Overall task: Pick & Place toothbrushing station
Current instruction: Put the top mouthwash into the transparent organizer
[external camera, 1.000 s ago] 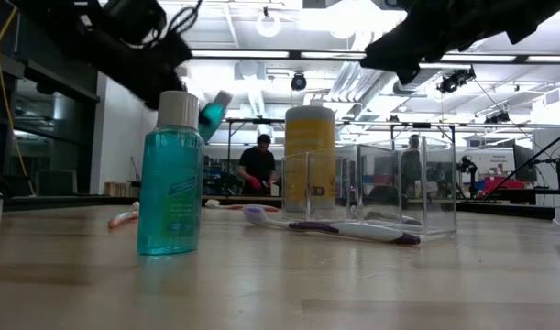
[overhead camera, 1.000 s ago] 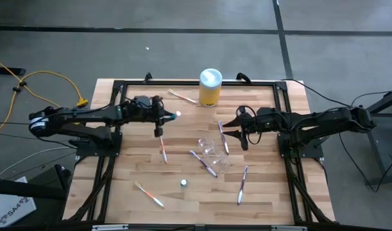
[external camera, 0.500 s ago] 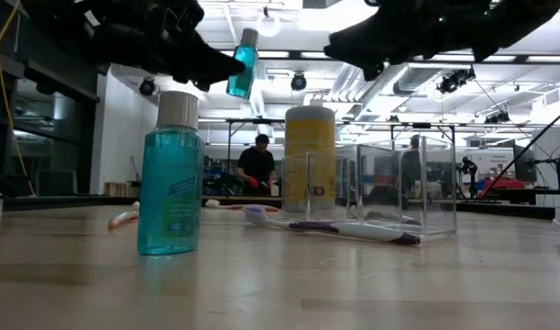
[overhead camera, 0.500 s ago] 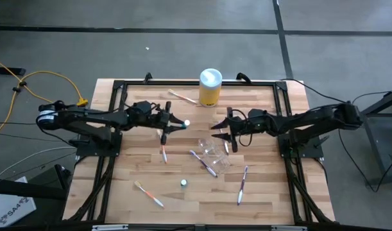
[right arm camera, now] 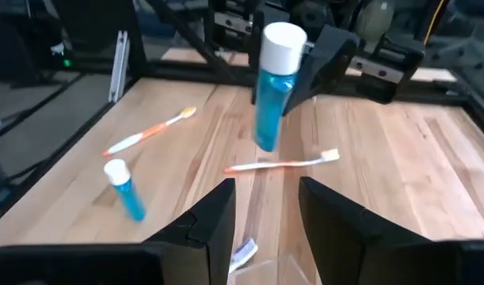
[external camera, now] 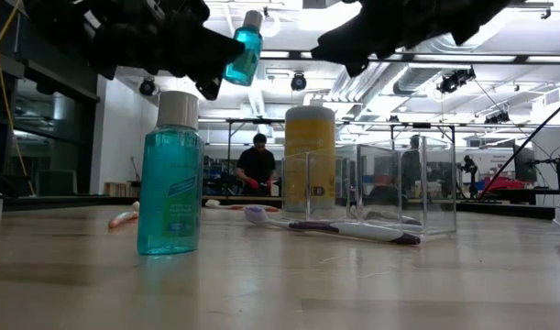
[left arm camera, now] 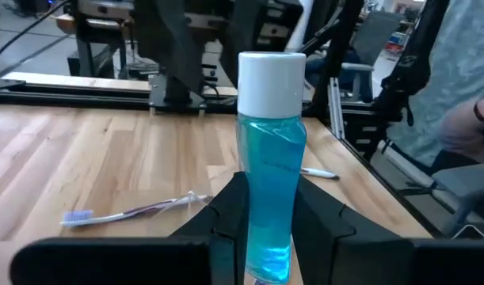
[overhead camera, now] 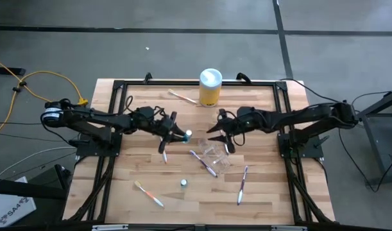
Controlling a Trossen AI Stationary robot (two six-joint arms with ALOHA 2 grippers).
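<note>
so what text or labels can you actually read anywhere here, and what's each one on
"SA4", last character unsure: white sheet on the floor beside the wooden table's corner.
Label on the standing blue bottle with a white cap: blurred, unreadable.
Dark mark on the yellow canister with a white lid: unreadable.
Small blue tube held by the left gripper: no print shows.

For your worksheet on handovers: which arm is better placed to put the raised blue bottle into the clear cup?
Left. Its end effector already grips the blue bottle just beside the clear cup; the right end effector is open and empty.
</note>
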